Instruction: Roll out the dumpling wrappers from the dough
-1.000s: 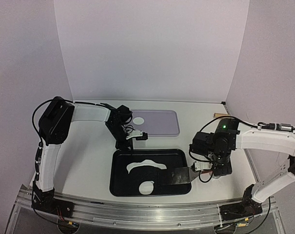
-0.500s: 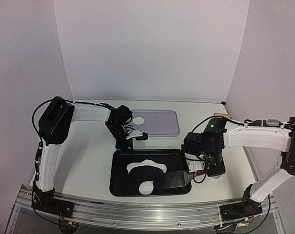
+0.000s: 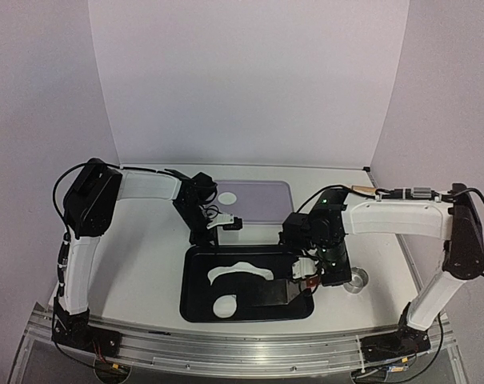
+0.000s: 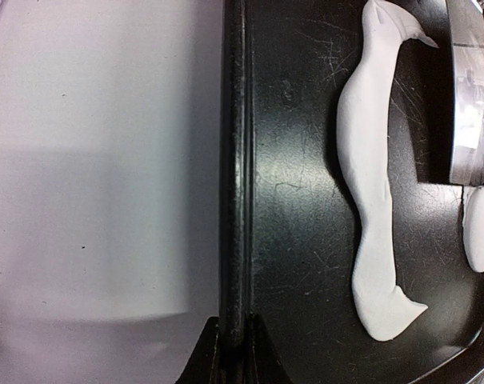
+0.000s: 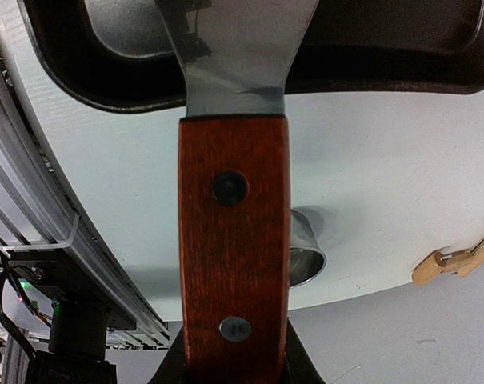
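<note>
A crescent of white dough [image 3: 240,272] [image 4: 370,184] lies in the black tray [image 3: 195,310]. A round dumpling wrapper [image 3: 224,306] [image 4: 482,228] lies near the tray's front. My left gripper [image 3: 212,234] [image 4: 234,356] is shut on the tray's far rim [image 4: 235,200]. My right gripper [image 3: 312,272] [image 5: 234,364] is shut on the wooden handle [image 5: 234,240] of a spatula. Its metal blade [image 3: 278,292] [image 5: 234,56] lies low over the tray floor, its edge just right of the wrapper. Another white disc [image 3: 225,196] rests on the purple board [image 3: 266,202].
A small metal ring [image 3: 356,282] [image 5: 306,256] stands on the table right of the tray, beside my right arm. A small wooden piece lies at the back right. The table's front rail runs close below the tray.
My right arm has swung left, carrying the spatula blade further into the tray. The wrapper has shifted a little left. The left arm has not moved.
</note>
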### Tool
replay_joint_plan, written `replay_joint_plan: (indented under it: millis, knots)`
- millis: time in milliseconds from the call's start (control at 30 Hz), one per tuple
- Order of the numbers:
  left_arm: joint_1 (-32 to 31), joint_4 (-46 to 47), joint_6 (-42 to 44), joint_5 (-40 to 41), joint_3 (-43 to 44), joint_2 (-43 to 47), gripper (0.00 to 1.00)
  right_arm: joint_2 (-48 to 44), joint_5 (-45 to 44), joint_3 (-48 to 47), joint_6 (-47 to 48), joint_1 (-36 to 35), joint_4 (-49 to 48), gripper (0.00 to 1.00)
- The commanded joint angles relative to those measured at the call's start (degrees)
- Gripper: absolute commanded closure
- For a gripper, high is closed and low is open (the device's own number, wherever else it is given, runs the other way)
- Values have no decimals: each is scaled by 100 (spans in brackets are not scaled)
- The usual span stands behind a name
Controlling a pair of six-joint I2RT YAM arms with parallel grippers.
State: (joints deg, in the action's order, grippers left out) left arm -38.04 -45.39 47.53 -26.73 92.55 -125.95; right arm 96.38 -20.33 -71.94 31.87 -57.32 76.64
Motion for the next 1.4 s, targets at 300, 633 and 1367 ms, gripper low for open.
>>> replay_joint_plan:
  millis: [300, 633, 1367]
  knots:
    - [2, 337, 117, 339, 158, 132, 100, 838, 163, -925, -143, -99, 904, 100]
    - [3, 364, 134, 352, 107, 125, 100, 1114, 325, -1414, 43, -466, 919, 100]
    - [6, 363, 134, 327, 105, 142, 100, 1365, 1068, -1824, -1151, -382, 1098, 100]
